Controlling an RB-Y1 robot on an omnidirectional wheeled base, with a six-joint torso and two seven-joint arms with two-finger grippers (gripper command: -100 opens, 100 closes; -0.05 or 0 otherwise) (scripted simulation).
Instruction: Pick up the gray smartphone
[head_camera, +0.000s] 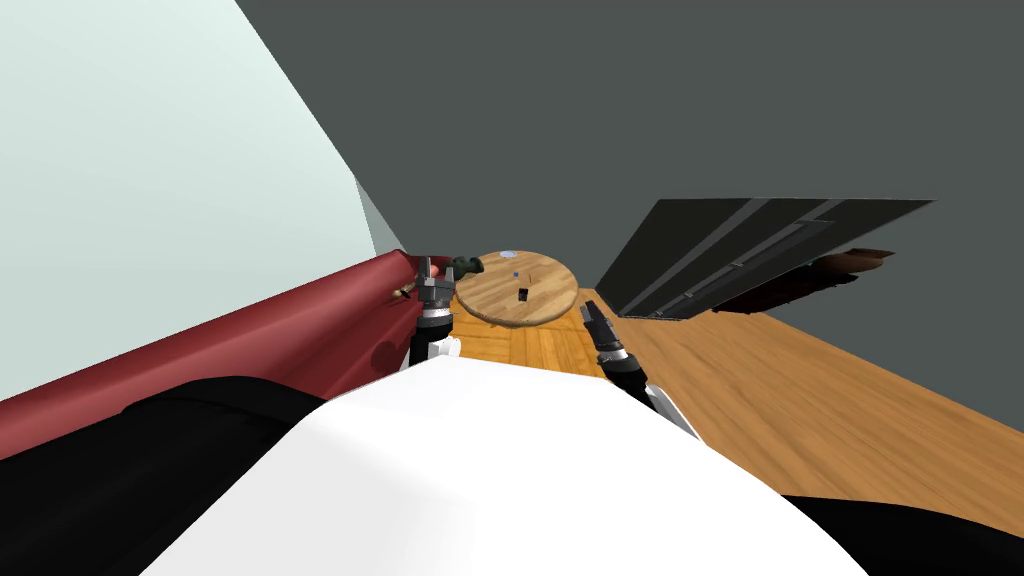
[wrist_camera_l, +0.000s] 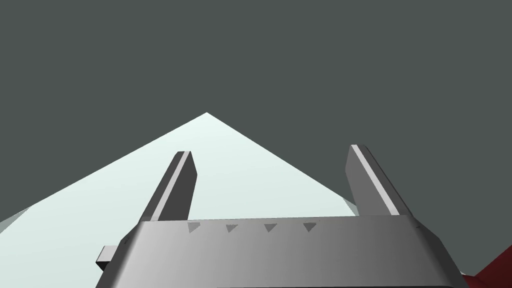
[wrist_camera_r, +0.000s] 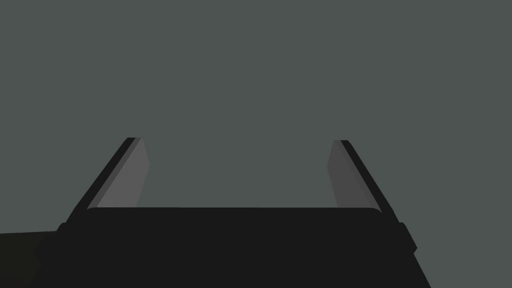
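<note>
Dark and small, one smartphone (head_camera: 523, 294) lies near the middle of the round wooden worktop (head_camera: 490, 295). One tiny blue item (head_camera: 516, 273) sits beyond it, towards the far edge. Two grippers: the left gripper (wrist_camera_l: 272, 150) by the worktop's left edge and the right gripper (wrist_camera_r: 235, 141) off its near right edge. Both have their fingers spread apart, holding nothing.

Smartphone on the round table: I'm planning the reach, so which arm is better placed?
Probably right: the right tool, open, sits nearer the smartphone, by the table edge; the left tool is farther off, beside the red sofa.
</note>
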